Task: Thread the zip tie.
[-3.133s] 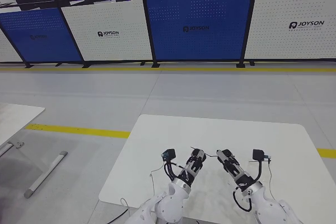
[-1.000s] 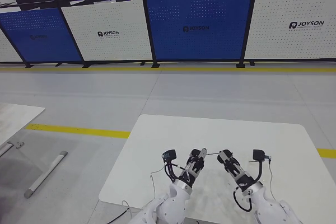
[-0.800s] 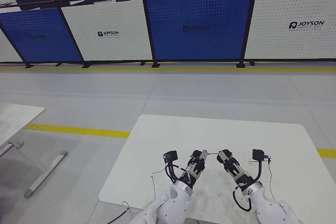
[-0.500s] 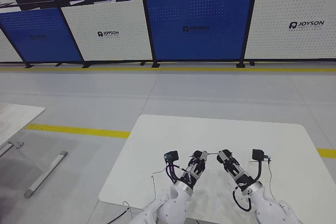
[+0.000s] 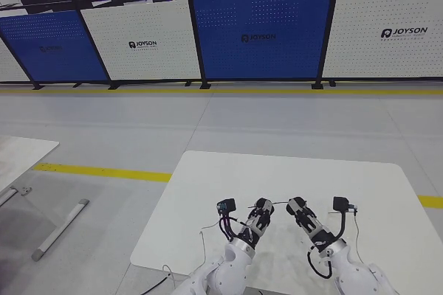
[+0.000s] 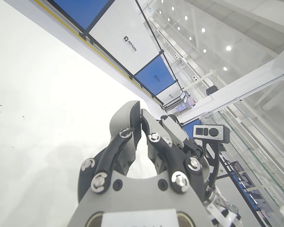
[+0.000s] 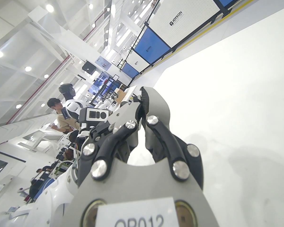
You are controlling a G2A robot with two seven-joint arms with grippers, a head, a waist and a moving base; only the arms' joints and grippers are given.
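Black thin zip tie (image 5: 278,202) spans left end effector (image 5: 263,204), right end effector (image 5: 291,203); both clamp it

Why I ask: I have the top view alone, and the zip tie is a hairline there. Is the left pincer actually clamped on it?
Observer: Yes. In the left wrist view the left pincer is shut, with the thin black zip tie pinched between its jaws.
Operator: And the right one?
Observer: The right pincer is shut too. In the right wrist view a small black end of the tie sticks out past its tip.
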